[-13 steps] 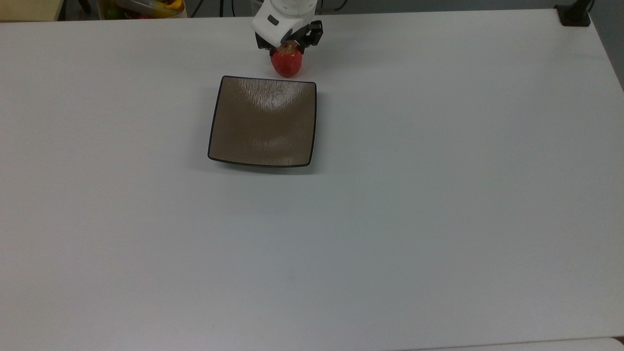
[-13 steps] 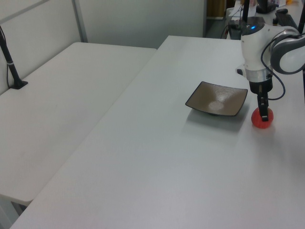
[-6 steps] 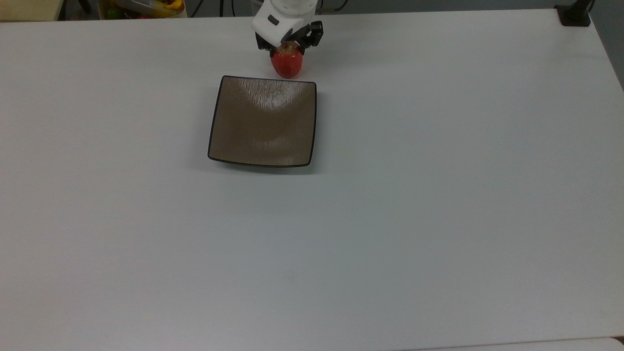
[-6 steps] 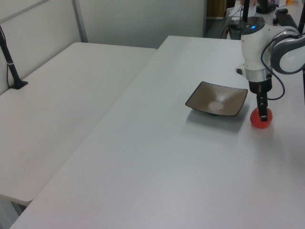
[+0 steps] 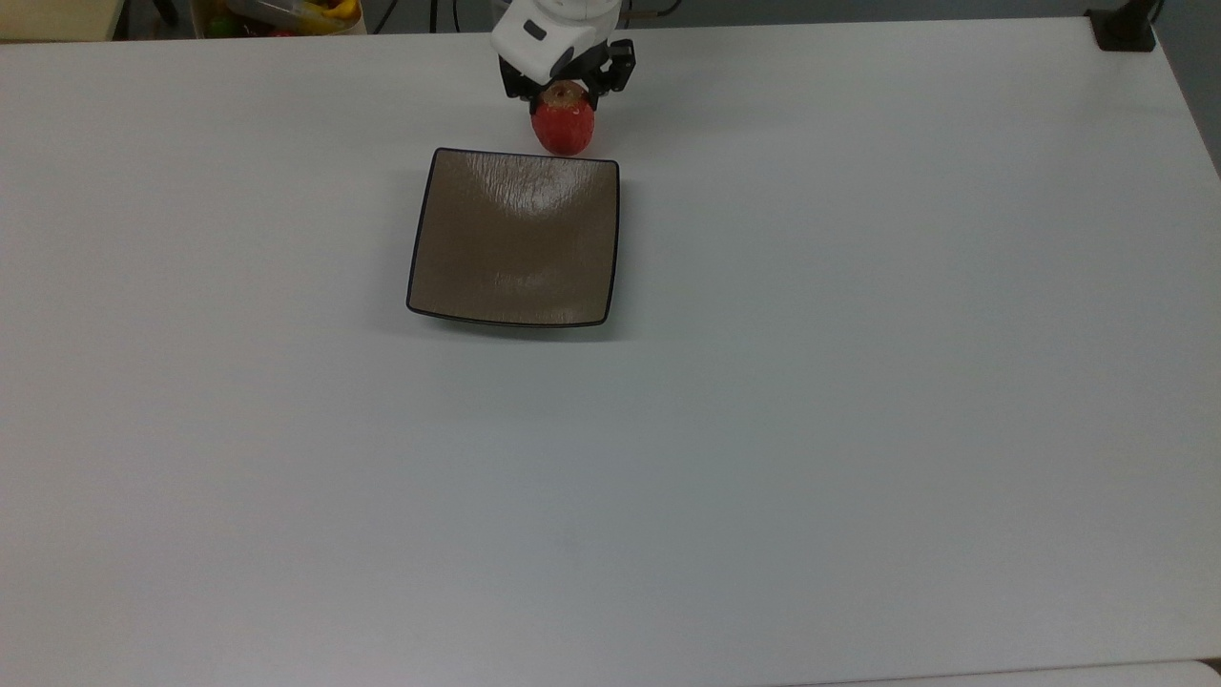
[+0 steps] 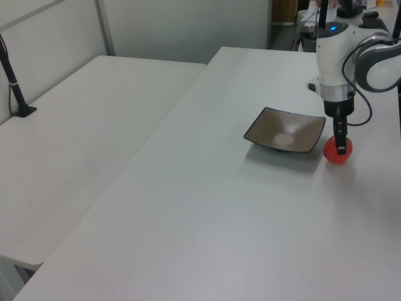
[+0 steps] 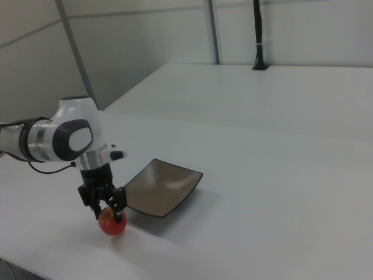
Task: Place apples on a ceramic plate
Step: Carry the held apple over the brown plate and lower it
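One apple (image 5: 563, 129) is all we have to move, and one plate (image 5: 515, 239) to receive it. Going left to right in the right view, we first meet the hand (image 7: 108, 205) at the lower left of the frame, its fingers closed around the upper part of the apple (image 7: 112, 224), and then the plate (image 7: 160, 186) just beside it toward the centre of the frame. In the top view the fruit sits at the upper middle of the frame, just beyond the plate's far edge, on or barely above the white surface (image 5: 858, 382); we cannot tell which. We judge the apple firm, fairly light and round, with a smooth skin that could slip or roll, so we would hold it across its widest girth with steady, moderate pressure. We expect the glossy plate to be hard and chippable, so we would set the fruit down gently near its dished middle.
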Tool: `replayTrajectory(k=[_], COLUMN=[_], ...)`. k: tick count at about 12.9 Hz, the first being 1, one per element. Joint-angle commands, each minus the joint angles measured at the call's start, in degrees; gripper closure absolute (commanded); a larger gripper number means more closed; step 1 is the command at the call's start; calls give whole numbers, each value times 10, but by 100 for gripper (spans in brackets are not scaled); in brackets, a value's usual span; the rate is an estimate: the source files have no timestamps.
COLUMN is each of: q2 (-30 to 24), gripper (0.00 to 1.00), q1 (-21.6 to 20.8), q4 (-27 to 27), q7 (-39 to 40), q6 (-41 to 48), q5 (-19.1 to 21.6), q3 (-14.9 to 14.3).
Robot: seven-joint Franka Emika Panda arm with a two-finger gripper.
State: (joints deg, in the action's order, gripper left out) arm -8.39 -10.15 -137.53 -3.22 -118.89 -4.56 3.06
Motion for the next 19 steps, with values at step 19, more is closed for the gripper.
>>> replayTrajectory(k=[19], q2=[143], gripper=[32], q1=[24], q4=[216], q7=[1], q6=[-66], q5=[9], q3=[-42])
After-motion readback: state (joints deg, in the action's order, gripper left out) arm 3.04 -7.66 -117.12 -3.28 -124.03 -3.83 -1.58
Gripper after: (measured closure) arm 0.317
